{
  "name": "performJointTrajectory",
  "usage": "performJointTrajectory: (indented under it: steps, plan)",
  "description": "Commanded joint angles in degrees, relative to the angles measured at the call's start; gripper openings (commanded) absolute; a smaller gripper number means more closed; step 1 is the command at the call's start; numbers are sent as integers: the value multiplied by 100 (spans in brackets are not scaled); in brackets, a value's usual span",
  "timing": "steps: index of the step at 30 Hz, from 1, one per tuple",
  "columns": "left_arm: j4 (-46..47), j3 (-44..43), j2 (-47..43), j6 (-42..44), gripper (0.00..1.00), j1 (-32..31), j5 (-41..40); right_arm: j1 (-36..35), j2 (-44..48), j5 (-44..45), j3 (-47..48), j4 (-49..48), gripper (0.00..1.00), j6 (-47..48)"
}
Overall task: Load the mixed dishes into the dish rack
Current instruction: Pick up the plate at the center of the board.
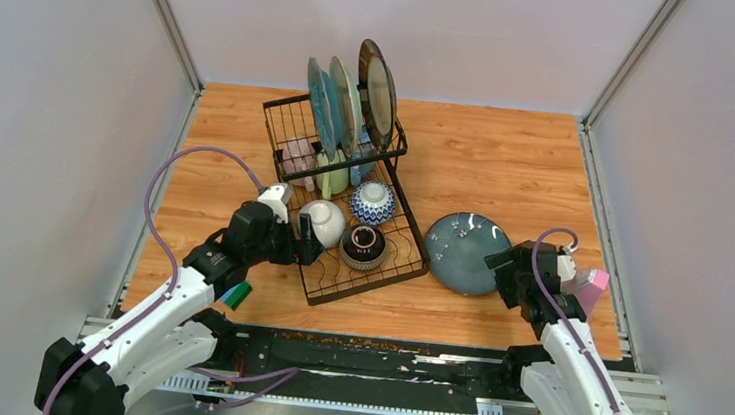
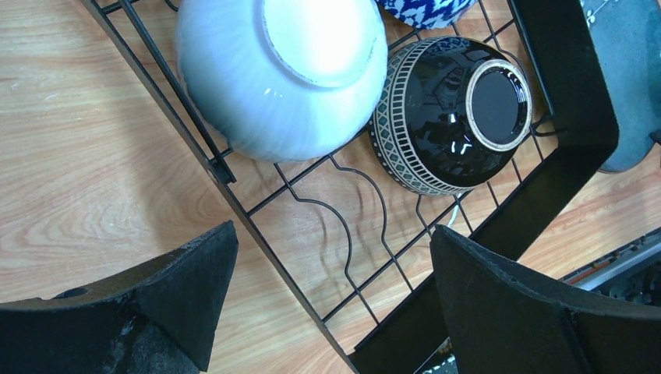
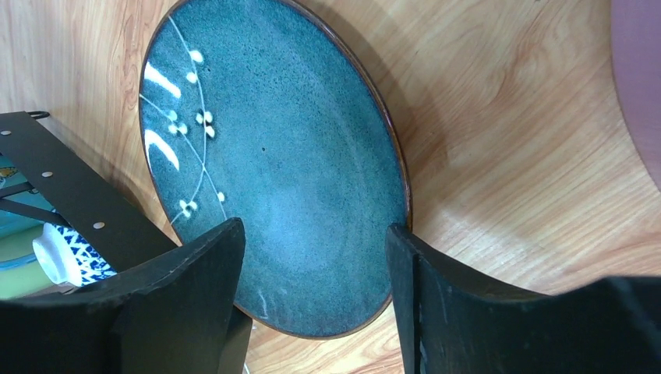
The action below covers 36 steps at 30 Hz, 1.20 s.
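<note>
The black wire dish rack (image 1: 344,205) sat on the wooden table (image 1: 509,150). Its long side ran away from the arms, with the tall end at the back. A white bowl (image 2: 281,70) and a black patterned bowl (image 2: 452,109) lay bottom-up in its low part. A round teal plate (image 3: 288,171) lay flat, face up, just right of the rack. The right gripper (image 3: 312,288) hung over the plate, jaws partly open and empty. The left gripper (image 2: 331,257) was wide open over the rack, holding nothing

A plate (image 1: 467,252) lies right of the rack (image 1: 369,285)
</note>
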State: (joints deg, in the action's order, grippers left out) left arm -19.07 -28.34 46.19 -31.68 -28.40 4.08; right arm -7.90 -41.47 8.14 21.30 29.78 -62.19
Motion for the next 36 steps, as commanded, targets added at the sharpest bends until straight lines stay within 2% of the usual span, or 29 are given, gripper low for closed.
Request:
performJointTrajectory:
  steps: [1,6,13,20,31,36]
  plan:
    - [23,-90,-104,38,100,10,132,34,22,-102,-242,182,66,-324]
    - [27,-82,-136,39,100,10,142,31,282,-67,-304,165,62,-209]
    - [103,-89,-101,11,100,10,158,34,591,250,318,547,59,622]
    - [87,-118,-26,45,100,10,172,34,215,91,257,806,60,511]
    - [70,-166,-29,30,100,10,133,41,194,525,259,1043,64,281]
    - [56,-163,-30,20,100,10,137,39,-45,326,166,944,63,269]
